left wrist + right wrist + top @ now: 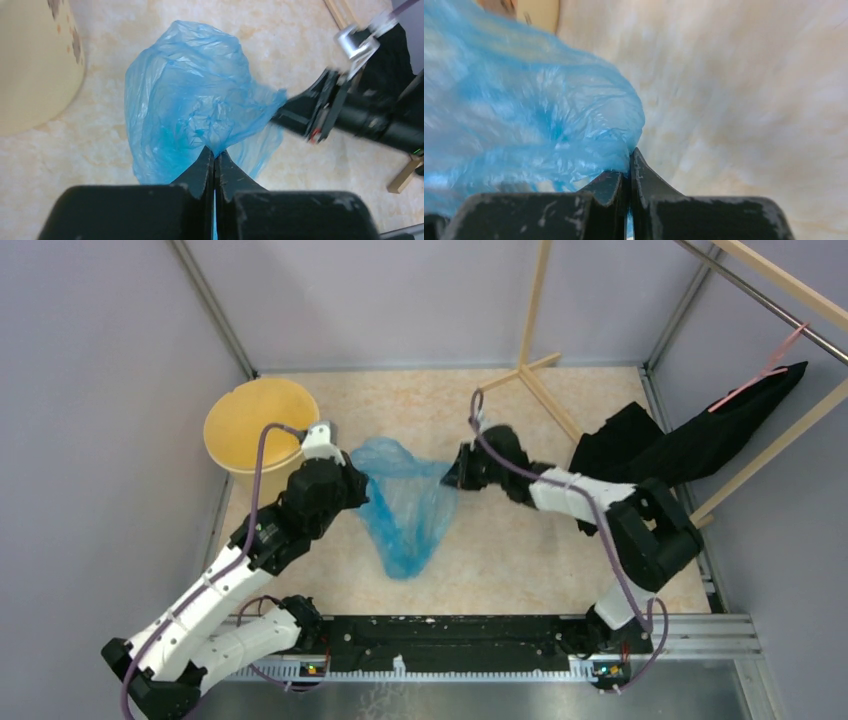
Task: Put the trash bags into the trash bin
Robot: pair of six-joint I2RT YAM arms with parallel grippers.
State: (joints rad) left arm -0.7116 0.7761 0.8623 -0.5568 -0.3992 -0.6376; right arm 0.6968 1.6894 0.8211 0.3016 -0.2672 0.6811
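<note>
I am pinching the trash bag tight in my left fingers and right fingers. I am aiming to lift both sides together, over the trash bin.

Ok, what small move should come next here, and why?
Probably lift both arms together toward the trash bin: the left gripper and right gripper are each shut on the trash bag, which is spread between them, beside the bin.
</note>
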